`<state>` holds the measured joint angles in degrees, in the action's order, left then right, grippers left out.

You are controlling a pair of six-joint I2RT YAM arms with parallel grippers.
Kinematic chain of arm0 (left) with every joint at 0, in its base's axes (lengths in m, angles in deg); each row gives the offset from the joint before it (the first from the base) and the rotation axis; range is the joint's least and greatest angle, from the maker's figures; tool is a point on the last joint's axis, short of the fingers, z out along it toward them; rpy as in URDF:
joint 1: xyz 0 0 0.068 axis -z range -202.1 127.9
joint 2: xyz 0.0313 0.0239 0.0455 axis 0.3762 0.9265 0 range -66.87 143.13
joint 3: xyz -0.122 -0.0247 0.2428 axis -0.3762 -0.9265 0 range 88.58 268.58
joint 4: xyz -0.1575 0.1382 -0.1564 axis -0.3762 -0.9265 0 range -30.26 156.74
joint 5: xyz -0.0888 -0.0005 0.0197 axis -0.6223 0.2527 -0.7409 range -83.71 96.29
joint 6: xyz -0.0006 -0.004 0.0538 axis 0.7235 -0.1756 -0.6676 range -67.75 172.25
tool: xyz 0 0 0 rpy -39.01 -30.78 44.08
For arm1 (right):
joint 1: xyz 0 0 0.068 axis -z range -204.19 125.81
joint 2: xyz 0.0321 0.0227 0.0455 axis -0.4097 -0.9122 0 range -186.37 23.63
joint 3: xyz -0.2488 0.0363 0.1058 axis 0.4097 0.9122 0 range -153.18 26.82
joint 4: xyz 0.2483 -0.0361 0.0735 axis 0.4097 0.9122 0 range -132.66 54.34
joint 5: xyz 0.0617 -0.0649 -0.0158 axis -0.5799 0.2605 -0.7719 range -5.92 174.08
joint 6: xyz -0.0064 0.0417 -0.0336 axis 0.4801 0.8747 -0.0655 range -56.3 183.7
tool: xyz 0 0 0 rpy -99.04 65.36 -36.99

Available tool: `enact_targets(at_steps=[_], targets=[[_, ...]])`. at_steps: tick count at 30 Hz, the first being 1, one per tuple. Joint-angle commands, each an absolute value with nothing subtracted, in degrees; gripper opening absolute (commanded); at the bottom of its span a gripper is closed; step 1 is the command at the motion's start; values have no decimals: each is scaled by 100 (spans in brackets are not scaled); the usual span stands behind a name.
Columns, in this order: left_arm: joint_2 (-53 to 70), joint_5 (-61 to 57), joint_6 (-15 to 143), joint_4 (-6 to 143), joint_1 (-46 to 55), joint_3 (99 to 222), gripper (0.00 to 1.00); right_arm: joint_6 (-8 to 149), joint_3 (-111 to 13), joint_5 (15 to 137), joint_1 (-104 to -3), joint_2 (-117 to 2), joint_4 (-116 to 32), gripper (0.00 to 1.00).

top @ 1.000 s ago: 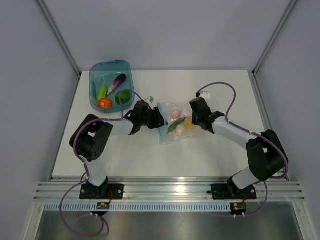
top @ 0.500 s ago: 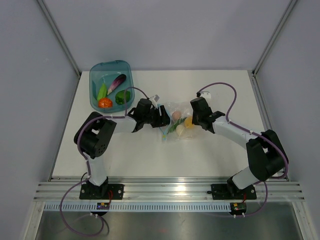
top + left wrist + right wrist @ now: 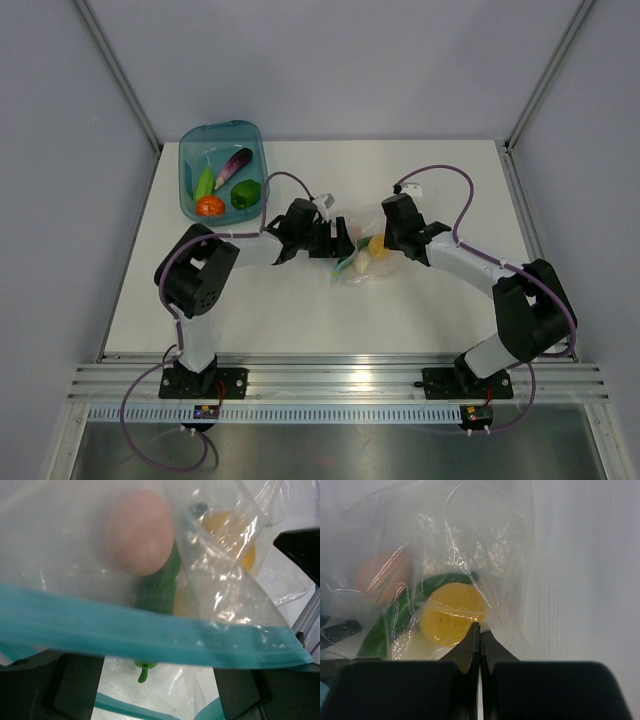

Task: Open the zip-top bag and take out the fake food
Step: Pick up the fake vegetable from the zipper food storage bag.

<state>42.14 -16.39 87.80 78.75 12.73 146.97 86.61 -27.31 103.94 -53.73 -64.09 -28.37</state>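
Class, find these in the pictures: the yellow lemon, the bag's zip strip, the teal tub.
yellow lemon (image 3: 451,612), right wrist view, its middle.
zip strip (image 3: 150,632), left wrist view, middle of band.
teal tub (image 3: 220,138), top external view, bare floor.

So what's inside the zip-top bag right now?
The zip-top bag holds a pale egg, a green pod and a yellow lemon. Anything beneath them is hidden by crinkled plastic.

Soft, even white light fills the overhead view, leaving only faint shadows on the table (image 3: 300,310) around the bag (image 3: 360,262). In both wrist views the bag is very close and blurred, with white glare streaking its creases. The dark fingers (image 3: 75,690) below it are out of focus.
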Motion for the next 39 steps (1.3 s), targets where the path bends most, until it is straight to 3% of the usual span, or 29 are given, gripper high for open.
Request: enact_targets(at_steps=[1, 9, 16, 24, 30, 34, 39], targets=[[4176, -1306, 8346, 7467, 1437, 15045, 82, 8716, -2847, 10272, -5337, -6312, -3053, 0], [4194, -497, 7959, 6807, 1718, 15396, 82, 8725, -2838, 10245, -5337, -6303, -3070, 0], [4405, -154, 8003, 6271, 1719, 15678, 61, 8725, -2847, 10237, -5319, -6311, -3070, 0], [4537, 57, 7888, 5822, 1719, 15880, 53, 8743, -2847, 10210, -5293, -6303, -3070, 0], [4694, 135, 7757, 5507, 1754, 16082, 54, 8751, -2847, 10184, -5284, -6311, -3070, 0], [4809, 128, 7730, 5383, 1771, 16241, 40, 8760, -2847, 10184, -5275, -6294, -3070, 0], [4704, -74, 7695, 5173, 1780, 16337, 31, 8778, -2847, 10193, -5258, -6303, -3062, 0]])
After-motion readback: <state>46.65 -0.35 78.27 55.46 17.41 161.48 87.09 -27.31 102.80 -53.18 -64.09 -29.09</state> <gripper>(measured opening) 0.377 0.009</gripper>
